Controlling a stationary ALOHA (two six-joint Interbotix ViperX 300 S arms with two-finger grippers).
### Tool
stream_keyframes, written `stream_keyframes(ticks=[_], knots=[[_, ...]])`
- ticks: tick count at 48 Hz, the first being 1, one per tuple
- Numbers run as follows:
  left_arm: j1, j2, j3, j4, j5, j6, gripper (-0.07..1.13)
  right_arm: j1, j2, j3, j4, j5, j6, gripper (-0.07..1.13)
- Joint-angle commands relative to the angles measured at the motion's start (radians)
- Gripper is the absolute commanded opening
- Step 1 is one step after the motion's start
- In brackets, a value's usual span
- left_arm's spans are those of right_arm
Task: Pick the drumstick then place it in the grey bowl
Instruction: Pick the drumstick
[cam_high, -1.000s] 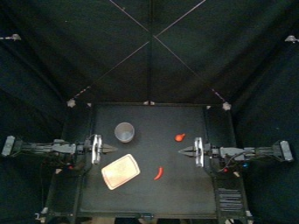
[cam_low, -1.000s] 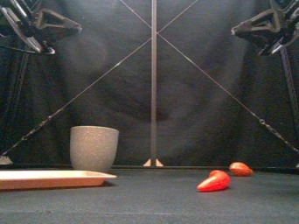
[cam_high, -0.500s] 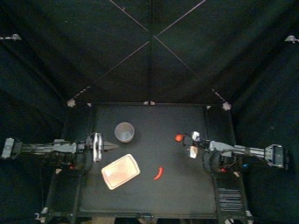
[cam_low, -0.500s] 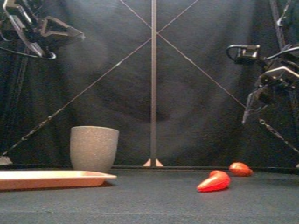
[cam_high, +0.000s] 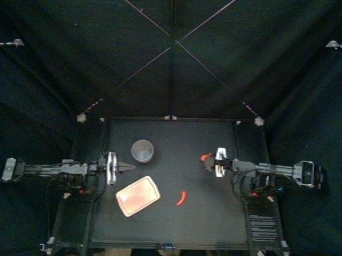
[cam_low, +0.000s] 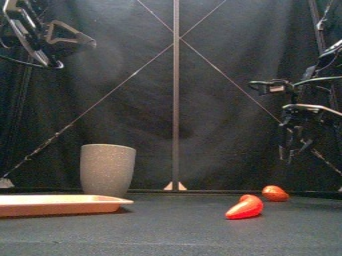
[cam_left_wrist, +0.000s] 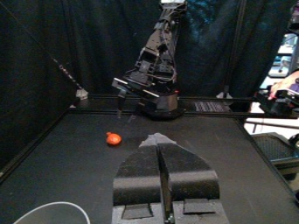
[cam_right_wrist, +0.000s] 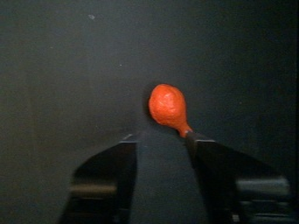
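While right gripper (cam_right_wrist: 162, 139) hangs above drumstick (cam_right_wrist: 167, 103), jaws spread and empty, I note left gripper (cam_left_wrist: 160, 142) pressed closed.

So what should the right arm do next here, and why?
Probably lower the right gripper onto the drumstick: its jaws are open, the drumstick lies just ahead of them, and the front view shows the gripper hanging above the table.
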Motion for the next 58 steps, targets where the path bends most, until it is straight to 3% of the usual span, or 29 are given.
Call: stream_keyframes(ticks=[1,11,27,44,51,58], knots=[[0.002,0.005,-0.012,0.012,-0.005,0.002,0.04,-0.028,0.026,-0.031,-0.035,-0.008,0.0,0.92],[0.005,0.005,-0.009,0.015,-0.006,0.0,0.05,-0.092,0.14,-0.037,-0.086,-0.041,-0.017,0.92],[0.003,0.005,0.002,0.012,-0.006,-0.002,0.04,-0.167,0.298,-0.051,-0.087,-0.186,-0.02,0.93],[0.005,0.005,0.006,0.011,-0.005,-0.006,0.05,-0.179,0.383,-0.089,-0.061,-0.256,-0.017,0.91],[0.003,0.005,0.008,0.011,-0.006,-0.008,0.05,-0.184,0.4,-0.095,-0.018,-0.265,-0.015,0.83],[0.003,0.005,0.008,0.011,-0.006,-0.008,0.05,-0.193,0.437,-0.097,0.006,-0.276,-0.018,0.67]])
